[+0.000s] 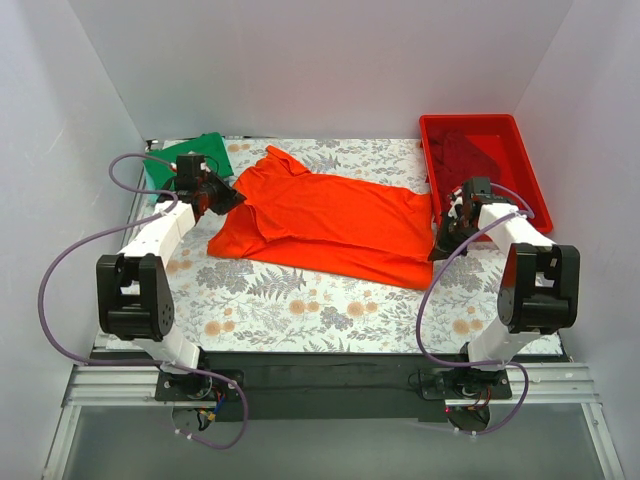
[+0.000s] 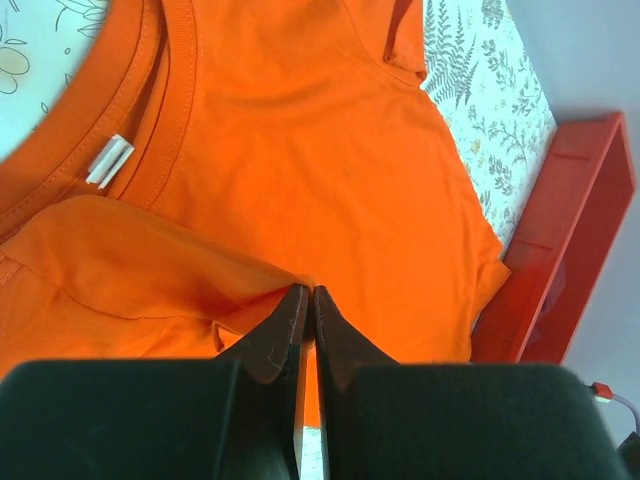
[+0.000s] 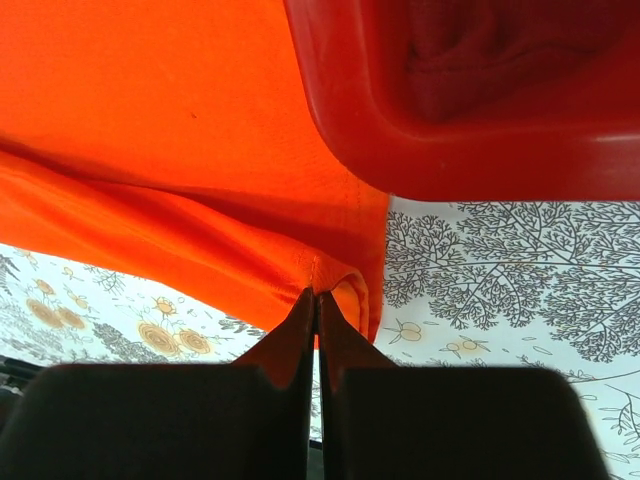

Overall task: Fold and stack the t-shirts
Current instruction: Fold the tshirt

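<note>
White walls [image 1: 320, 60] close off three sides of our counter [image 1: 330, 310], which wears a cloth printed with grey ferns and pale orange flowers. Across its middle we see the orange-red t-shirt [image 1: 330, 220] lying mostly flat, collar toward the left arm, hem toward the right, one sleeve pointing at the back wall. Our left pincer [image 1: 222, 197] is pressed together on a raised fold of the shirt near the collar (its wrist camera shows orange cloth caught between the black tips, with the white label [image 2: 110, 160] inside the neck off to one side). Our right pincer [image 1: 443, 247] is closed too, pinching the hem at its corner, where the cloth rises off the counter in a small ridge. Just beside that corner stands the red bin [image 1: 523, 160], its near-left corner crowding the right wrist; a dark red t-shirt [image 1: 470, 150] lies crumpled inside it. At the back left a folded green t-shirt [image 1: 190, 160] lies partly hidden behind the left arm. Purple cables [image 1: 60, 270] loop out beside both arms, the right one passing right by the edge of the orange cloth.
</note>
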`<move>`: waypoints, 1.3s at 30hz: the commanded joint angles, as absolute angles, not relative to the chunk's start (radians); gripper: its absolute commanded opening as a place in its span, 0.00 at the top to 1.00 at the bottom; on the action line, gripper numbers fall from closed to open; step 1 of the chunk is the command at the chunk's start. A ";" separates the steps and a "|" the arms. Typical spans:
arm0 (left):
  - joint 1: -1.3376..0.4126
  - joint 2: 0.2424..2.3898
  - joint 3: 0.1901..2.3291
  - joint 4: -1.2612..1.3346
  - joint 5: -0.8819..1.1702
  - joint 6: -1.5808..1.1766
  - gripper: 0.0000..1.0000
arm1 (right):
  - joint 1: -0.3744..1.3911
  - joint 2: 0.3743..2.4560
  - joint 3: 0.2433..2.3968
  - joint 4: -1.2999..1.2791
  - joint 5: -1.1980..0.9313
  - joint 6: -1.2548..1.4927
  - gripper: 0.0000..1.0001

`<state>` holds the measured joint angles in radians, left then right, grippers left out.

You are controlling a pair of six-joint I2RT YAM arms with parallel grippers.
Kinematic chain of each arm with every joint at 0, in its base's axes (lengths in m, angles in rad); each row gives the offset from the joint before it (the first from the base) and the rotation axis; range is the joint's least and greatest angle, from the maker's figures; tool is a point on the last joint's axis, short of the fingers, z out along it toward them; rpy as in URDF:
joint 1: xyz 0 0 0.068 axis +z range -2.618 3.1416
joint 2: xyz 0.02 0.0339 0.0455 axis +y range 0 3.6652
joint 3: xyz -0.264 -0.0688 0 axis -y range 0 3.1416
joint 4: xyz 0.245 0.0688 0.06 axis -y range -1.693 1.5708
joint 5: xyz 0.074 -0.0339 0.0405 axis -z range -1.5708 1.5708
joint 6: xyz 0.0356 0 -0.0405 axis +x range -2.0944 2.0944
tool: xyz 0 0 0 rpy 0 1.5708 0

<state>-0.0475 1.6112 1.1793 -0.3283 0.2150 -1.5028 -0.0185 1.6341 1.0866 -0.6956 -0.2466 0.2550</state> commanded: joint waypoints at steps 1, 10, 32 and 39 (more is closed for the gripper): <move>-0.040 1.615 1.230 -0.290 0.233 -1.485 1.00 | -0.021 1.629 1.132 -0.670 -0.273 0.242 0.99; -0.040 1.571 1.233 -0.268 0.183 -1.370 0.12 | -0.021 1.444 1.118 -0.598 -0.293 0.201 0.07; 0.080 1.387 0.810 -0.362 0.077 -1.195 0.27 | -0.020 1.241 0.750 -0.575 -0.232 0.255 0.42; 0.097 1.442 0.801 -0.339 0.092 -1.180 0.28 | -0.020 1.252 0.701 -0.552 -0.225 0.261 0.46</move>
<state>0.0811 1.4292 0.8093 -0.3584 0.0864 -1.2041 -0.0185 1.2579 0.7185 -0.5800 -0.2340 0.2554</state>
